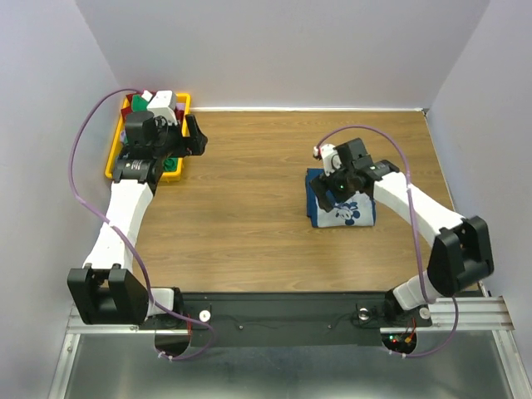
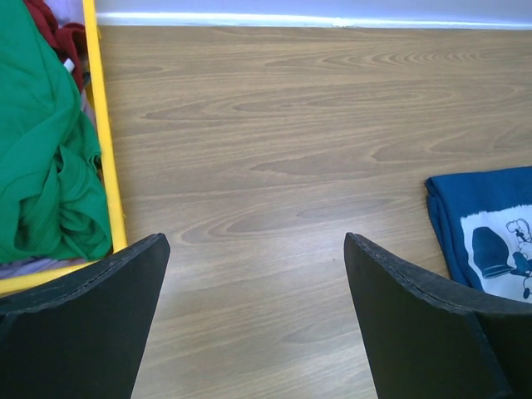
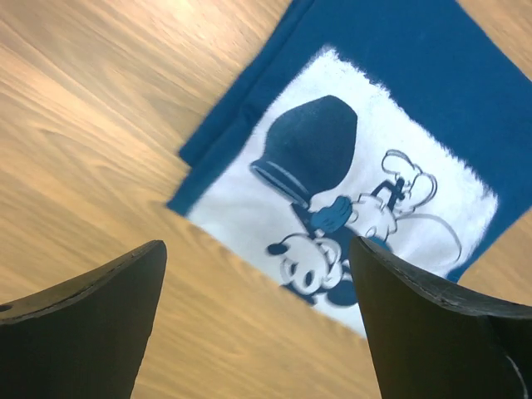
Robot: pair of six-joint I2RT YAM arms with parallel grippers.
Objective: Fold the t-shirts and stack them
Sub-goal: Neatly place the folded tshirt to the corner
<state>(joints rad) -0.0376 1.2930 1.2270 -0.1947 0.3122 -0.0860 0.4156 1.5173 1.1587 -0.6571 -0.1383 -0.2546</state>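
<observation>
Blue shirt: a dark blue cloth t-shirt [image 1: 342,209] with a white cartoon print lies folded into a flat rectangle on the right half of the table, print side up and well apart from the tray.
Fold edges: in the right wrist view, the layered blue edges line up along one side of the print, and the cloth lies smooth.
Table: the brown wooden table [image 1: 241,216] carries both the folded shirt and the tray.
Tray: a yellow plastic tray [image 2: 106,150], rectangular, sits at the far left corner of the table with crumpled shirts inside it.
Green shirt: a bright green cloth t-shirt [image 2: 41,166] is bunched in the tray, pressed against its right wall.
Red shirt: a dark red cloth t-shirt [image 2: 51,23] lies crumpled at the far end of the tray, touching the green one.
Grey-blue cloth: a pale strip of grey-blue cloth [image 2: 29,268] shows under the green shirt at the tray's near edge; its shape is hidden.
Left gripper: the black two-finger left gripper [image 2: 253,249] has its jaws spread wide with nothing between them, over bare wood just right of the tray.
Right gripper: the black two-finger right gripper [image 3: 256,249] also has its jaws wide apart and grasps nothing; it hangs over the left part of the folded blue shirt.
</observation>
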